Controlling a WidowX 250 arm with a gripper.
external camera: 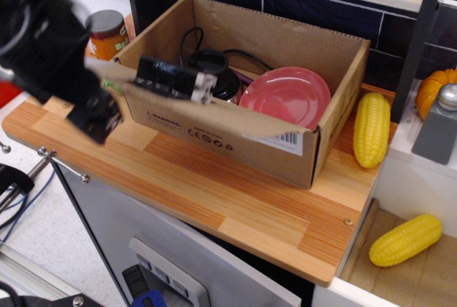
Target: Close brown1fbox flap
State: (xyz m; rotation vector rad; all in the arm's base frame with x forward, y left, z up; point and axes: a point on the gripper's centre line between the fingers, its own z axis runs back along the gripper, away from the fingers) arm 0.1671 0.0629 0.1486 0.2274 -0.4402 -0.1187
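At the jaws, near left: gripper blurred, opening cannot be told, seemingly touching flap near its left end | right of jaws: flap tilted upward | step: mid-swing; next: push up and over | beyond: brown1fbox open on counter.
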